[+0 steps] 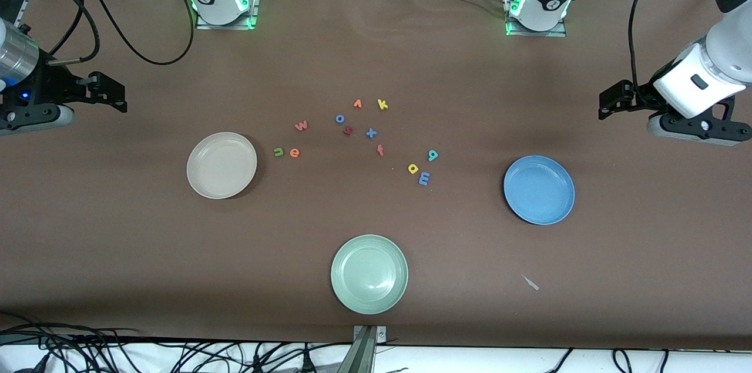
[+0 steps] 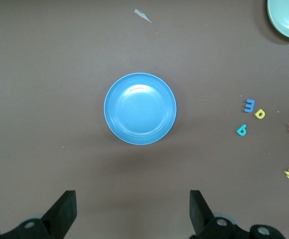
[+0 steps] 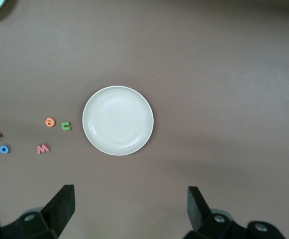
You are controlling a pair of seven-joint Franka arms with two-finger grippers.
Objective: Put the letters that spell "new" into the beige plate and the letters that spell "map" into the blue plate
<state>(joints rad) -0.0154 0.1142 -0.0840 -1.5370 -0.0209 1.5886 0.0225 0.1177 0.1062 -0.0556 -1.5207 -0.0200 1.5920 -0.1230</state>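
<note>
The pale green plate (image 2: pixel 288 17) is cut off at the edge of the left wrist view. In both wrist views, each hand shows only its two dark fingertips (image 3: pixel 59 206). The dark red letter (image 1: pixel 348 131) is too small to read.

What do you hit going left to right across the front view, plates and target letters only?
beige plate → green n → orange e → pinkish-red w → pale green plate → yellow a → blue m → teal p → blue plate
</note>
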